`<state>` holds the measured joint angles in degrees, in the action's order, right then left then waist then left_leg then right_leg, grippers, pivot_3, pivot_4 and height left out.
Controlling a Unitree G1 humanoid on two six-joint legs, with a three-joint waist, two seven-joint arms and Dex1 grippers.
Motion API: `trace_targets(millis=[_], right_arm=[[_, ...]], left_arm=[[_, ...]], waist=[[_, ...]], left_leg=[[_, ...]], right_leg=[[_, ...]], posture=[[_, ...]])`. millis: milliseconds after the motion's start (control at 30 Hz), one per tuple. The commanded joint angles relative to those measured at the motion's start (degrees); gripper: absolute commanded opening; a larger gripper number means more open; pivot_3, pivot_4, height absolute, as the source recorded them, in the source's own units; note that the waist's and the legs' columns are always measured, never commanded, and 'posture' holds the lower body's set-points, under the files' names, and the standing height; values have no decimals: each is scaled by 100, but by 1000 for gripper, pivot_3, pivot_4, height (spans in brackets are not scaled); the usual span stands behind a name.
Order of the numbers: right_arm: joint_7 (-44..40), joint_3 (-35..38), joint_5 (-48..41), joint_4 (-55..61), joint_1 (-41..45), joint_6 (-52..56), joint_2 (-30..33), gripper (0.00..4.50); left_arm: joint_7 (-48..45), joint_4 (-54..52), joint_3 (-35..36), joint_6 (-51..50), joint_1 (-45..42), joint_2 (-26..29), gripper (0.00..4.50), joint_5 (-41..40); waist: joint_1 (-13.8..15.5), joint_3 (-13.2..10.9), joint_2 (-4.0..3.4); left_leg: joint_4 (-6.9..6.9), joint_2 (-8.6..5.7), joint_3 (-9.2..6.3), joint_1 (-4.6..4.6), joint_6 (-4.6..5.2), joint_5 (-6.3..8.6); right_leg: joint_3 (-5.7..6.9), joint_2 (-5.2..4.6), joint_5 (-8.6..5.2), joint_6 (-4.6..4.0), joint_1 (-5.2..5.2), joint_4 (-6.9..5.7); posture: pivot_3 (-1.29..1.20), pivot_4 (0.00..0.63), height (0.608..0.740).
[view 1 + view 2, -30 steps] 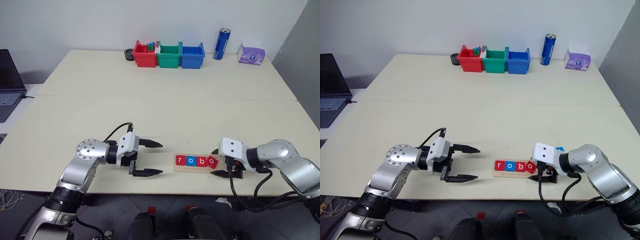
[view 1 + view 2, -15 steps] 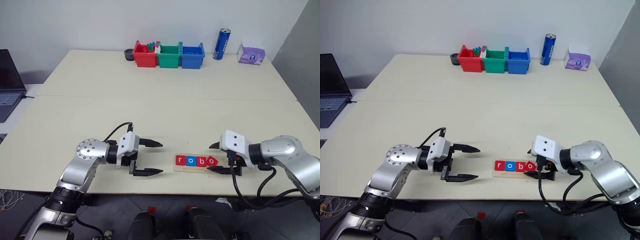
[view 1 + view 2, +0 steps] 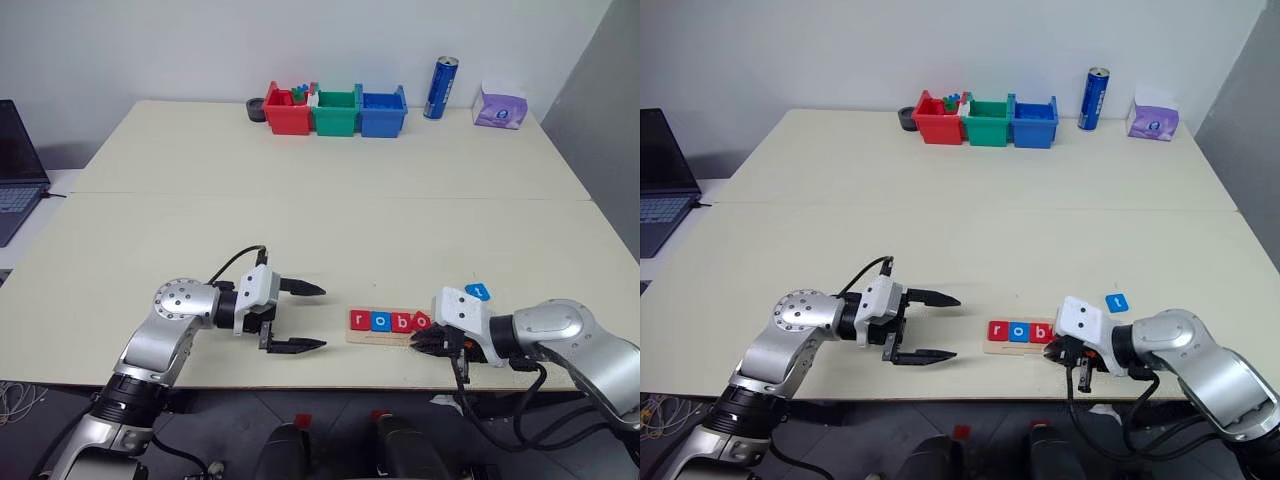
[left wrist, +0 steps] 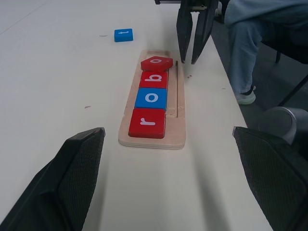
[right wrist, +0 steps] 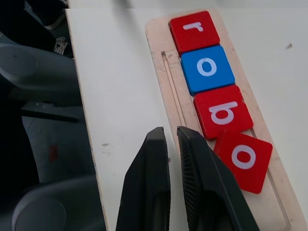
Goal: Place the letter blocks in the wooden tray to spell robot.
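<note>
The wooden tray lies near the front edge of the pale bench, between the two arms. Four letter blocks sit in it: a red "r", a blue "o" and a red "b" lie square in a row, each touching the next. The fourth, a red "o", lies turned askew at the end of the row, touching the "b". The tray's far end past it is bare wood. The fifth block, a blue "t", lies on the bench just beyond the tray's right end, apart from it.

The right gripper hovers over the tray's front edge beside the askew "o", its jaws nearly pressed together with nothing between them. The left gripper hangs left of the tray, well apart from it, jaws spread wide and empty, pointing toward the tray.

At the back of the bench stand red, green and blue bins, a blue can and a tissue pack.
</note>
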<state>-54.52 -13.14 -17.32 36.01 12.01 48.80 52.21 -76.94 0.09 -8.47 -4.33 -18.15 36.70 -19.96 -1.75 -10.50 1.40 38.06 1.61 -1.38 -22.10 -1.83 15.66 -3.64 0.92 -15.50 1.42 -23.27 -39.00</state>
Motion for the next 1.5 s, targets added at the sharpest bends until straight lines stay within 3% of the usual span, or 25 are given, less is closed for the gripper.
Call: trace_targets(millis=[33,467,800,1067,1133,1300,1500], right_arm=[[159,-82,130,24,43,-12,33,434],[338,-99,410,-504,180,-139,176,434],[11,300,-339,-34,187,117,205,434],[240,493,371,-829,209,-834,537,434],[294,581,535,-1038,88,-1035,648,46],[813,1193,397,-1323,-32,-618,291,20],[1445,2007,189,-1124,-313,89,-232,1985]], left_arm=[[20,-143,21,82,-28,-8,4500,-9],[83,-235,17,0,-53,3,4500,-13],[62,-191,30,32,-29,24,4500,-30],[152,-306,44,-147,-64,-1,4500,-106],[159,-332,52,-174,-54,-7,4500,-120],[173,-331,58,-165,-55,-37,4500,-123],[186,-322,52,-127,-49,-87,4500,-100]], waist=[[0,0,0],[0,0,0],[-1,0,0],[0,0,0],[5,0,0],[4,0,0],[2,0,-1]], left_leg=[[0,0,0,0,0,0],[0,0,1,0,0,0],[-1,0,0,0,0,0],[0,0,3,0,0,0],[-1,0,3,-1,0,0],[-1,0,5,0,0,0],[-2,0,2,-1,0,0]], right_leg=[[0,0,0,0,0,0],[-2,-1,0,0,0,0],[0,0,0,0,0,0],[-2,-1,0,0,0,1],[-2,-1,0,0,0,2],[-7,-1,0,0,0,0],[-9,1,0,-1,0,-1]], posture=[[0,150,740],[0,150,740],[0,150,740],[0,150,740],[0,150,740],[0,150,740],[0,150,740]])
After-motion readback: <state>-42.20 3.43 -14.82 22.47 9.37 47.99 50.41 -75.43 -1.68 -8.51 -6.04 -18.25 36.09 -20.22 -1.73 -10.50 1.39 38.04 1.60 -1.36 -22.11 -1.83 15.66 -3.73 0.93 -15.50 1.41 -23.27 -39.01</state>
